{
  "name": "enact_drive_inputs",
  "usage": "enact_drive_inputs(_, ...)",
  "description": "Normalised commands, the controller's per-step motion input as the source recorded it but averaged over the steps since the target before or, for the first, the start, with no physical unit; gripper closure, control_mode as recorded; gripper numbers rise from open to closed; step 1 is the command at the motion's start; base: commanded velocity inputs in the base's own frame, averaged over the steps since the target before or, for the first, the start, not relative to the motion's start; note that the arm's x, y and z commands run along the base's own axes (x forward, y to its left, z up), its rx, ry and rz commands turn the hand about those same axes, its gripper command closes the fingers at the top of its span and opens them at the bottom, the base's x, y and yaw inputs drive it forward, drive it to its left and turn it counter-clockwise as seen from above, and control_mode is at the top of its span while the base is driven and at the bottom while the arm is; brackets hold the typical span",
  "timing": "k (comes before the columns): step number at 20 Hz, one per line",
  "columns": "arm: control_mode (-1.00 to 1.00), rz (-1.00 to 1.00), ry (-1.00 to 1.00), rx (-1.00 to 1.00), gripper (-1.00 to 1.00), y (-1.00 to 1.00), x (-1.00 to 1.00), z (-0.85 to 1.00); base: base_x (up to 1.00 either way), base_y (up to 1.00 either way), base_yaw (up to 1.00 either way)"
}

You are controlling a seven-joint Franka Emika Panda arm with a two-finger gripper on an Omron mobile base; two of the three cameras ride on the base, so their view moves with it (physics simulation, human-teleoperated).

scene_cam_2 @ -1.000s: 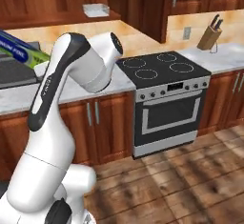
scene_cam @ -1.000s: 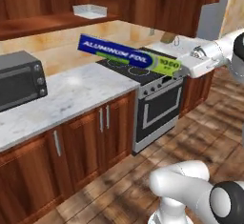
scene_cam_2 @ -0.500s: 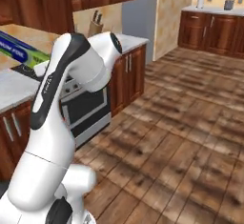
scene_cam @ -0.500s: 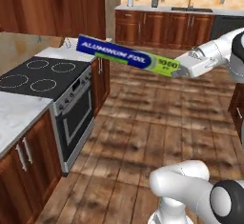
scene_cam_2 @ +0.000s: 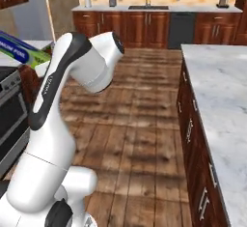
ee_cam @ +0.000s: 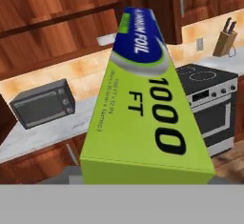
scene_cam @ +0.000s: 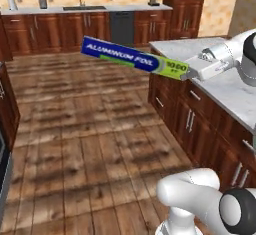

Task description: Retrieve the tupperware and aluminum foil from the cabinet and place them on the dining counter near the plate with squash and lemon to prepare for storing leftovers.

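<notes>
1. Left base view showed the gripper clamped on the lime-green end of the aluminum foil, the long blue carton held out roughly level in the air above the wooden floor.
2. The dining counter lay just beside and below the hand, its marble top bare where visible.
3. Hand view had the carton running away from the camera, with a microwave, a stove and a knife block beyond it.
4. Right base view caught the blue end past the arm.
</notes>
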Motion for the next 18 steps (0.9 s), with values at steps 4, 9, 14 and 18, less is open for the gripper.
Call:
enact_drive_inputs(4, 1.0, 0.0, 0.0, 0.0, 1.0, 0.0, 0.0, 0.0, -0.05, -0.48, -0.75)
enact_drive_inputs(9, 1.0, 0.0, 0.0, 0.0, 1.0, 0.0, 0.0, 0.0, 0.01, -0.26, -0.74)
enact_drive_inputs(14, 1.0, 0.0, 0.0, 0.0, 1.0, 0.0, 0.0, 0.0, 0.27, 0.12, -0.66)
enact_drive_inputs(18, 1.0, 0.0, 0.0, 0.0, 1.0, 0.0, 0.0, 0.0, 0.6, 0.94, -0.56)
